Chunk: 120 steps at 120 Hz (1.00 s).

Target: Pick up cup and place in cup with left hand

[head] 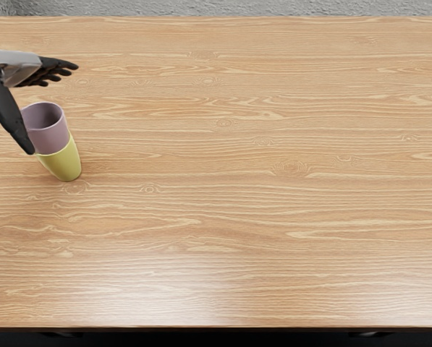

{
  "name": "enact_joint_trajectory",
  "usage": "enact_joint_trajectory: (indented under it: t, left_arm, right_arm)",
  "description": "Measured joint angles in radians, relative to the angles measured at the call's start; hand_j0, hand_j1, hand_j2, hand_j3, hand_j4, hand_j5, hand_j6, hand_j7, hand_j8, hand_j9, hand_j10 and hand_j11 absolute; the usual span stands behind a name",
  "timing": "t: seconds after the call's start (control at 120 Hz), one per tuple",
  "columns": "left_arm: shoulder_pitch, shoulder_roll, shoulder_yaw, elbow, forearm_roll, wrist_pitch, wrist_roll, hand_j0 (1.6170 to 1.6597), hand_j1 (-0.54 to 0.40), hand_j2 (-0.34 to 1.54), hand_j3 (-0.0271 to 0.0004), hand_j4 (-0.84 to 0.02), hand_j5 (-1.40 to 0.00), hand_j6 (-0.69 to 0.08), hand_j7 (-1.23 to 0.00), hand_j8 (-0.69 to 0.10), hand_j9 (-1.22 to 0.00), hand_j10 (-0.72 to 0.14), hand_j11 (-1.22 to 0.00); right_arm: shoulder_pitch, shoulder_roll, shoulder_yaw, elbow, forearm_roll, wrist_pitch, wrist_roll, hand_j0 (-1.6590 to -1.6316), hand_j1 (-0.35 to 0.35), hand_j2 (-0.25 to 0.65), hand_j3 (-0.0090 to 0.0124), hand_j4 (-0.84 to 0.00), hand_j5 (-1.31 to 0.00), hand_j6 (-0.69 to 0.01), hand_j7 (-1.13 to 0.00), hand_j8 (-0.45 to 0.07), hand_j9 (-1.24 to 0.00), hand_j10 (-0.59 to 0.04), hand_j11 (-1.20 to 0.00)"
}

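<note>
At the table's left side a pinkish-purple cup point(49, 135) sits in a yellow cup point(64, 164), only its upper part showing above the yellow rim. The pair leans slightly in the picture. My left hand point(51, 108) comes in from the left edge with its fingers spread, pointing right above and behind the cups. Its dark thumb reaches down along the purple cup's left side; whether it touches the cup I cannot tell. Nothing is grasped between thumb and fingers. The right arm is out of view.
The wooden table point(259, 217) fills most of the view, its front edge along the bottom. A grey textured surface point(230, 7) lies beyond its back edge.
</note>
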<state>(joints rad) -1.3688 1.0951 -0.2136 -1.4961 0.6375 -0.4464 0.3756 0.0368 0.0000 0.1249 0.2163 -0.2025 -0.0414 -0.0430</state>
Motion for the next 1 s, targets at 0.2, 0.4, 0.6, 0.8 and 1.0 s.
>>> enact_joint_trajectory:
  t: [0.2, 0.4, 0.6, 0.8, 1.0]
  left_arm:
    - [0.019, 0.038, -0.005, -0.089, -0.037, -0.003, -0.025, 1.6580, 0.349, 0.00, 0.0000, -0.010, 0.00, -0.011, 0.00, -0.011, 0.00, -0.009, 0.00]
    - [0.021, 0.082, -0.024, -0.163, -0.076, -0.031, -0.030, 1.6580, 0.349, 0.00, 0.0000, -0.009, 0.00, -0.010, 0.00, -0.010, 0.00, -0.008, 0.00]
    - [0.033, 0.106, -0.032, -0.172, -0.174, -0.132, -0.050, 1.6580, 0.349, 0.00, 0.0000, -0.008, 0.00, -0.010, 0.00, -0.009, 0.00, -0.007, 0.00]
    - [0.035, 0.110, -0.029, -0.142, -0.260, -0.160, -0.052, 1.6580, 0.349, 0.00, 0.0000, -0.007, 0.00, -0.009, 0.00, -0.009, 0.00, -0.007, 0.00]
    - [0.043, 0.125, -0.027, -0.129, -0.320, -0.164, -0.052, 1.6580, 0.349, 0.00, 0.0000, -0.007, 0.00, -0.008, 0.00, -0.008, 0.00, -0.006, 0.00]
  right_arm:
    - [0.000, 0.000, -0.001, 0.000, 0.000, 0.000, 0.001, -1.6581, -0.320, -0.005, 0.0000, -0.024, -0.03, -0.024, -0.03, -0.024, -0.03, -0.024, -0.03]
    - [0.000, 0.000, -0.002, 0.000, 0.000, 0.000, 0.001, -1.6581, -0.320, -0.005, 0.0000, -0.024, -0.03, -0.024, -0.03, -0.024, -0.03, -0.024, -0.03]
    - [0.000, 0.000, -0.001, 0.000, 0.000, 0.000, 0.001, -1.6581, -0.320, -0.005, 0.0000, -0.024, -0.03, -0.024, -0.03, -0.024, -0.03, -0.024, -0.03]
    - [0.004, 0.000, 0.000, 0.000, 0.000, 0.000, 0.000, -1.6581, -0.320, -0.005, 0.0000, -0.024, -0.03, -0.024, -0.03, -0.024, -0.03, -0.024, -0.03]
    - [0.005, 0.000, 0.001, 0.000, 0.000, 0.000, 0.001, -1.6581, -0.320, -0.005, 0.0000, -0.024, -0.03, -0.024, -0.03, -0.024, -0.03, -0.024, -0.03]
